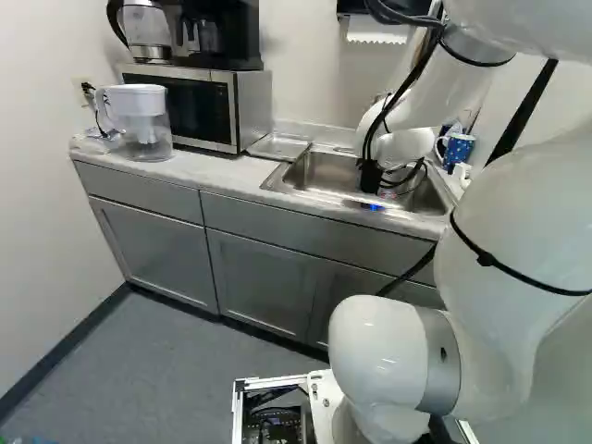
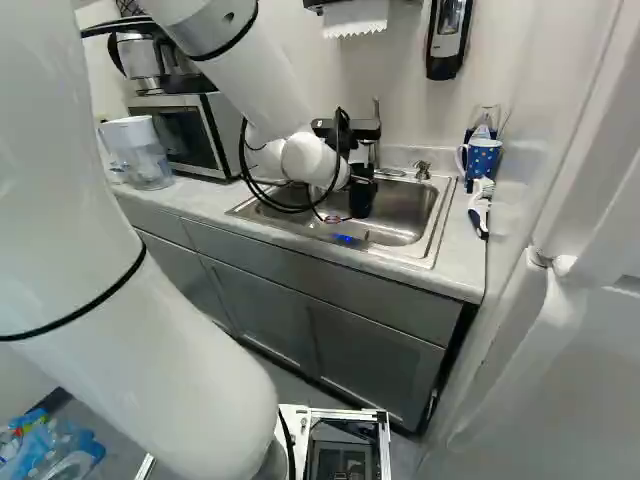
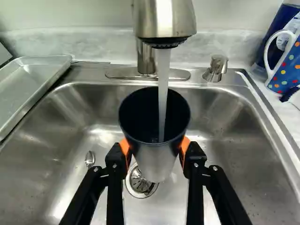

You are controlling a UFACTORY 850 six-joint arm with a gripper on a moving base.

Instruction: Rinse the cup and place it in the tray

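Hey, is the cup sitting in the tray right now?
No, the gripper holds the cup over the sink, under the running faucet, apart from the tray.

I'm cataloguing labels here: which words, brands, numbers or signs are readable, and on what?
No text is legible.
White label on the dark blue container: too small to read.
Black-and-silver wall dispenser: front marks too blurred to read.
Silver metal cup with dark interior: no print visible.
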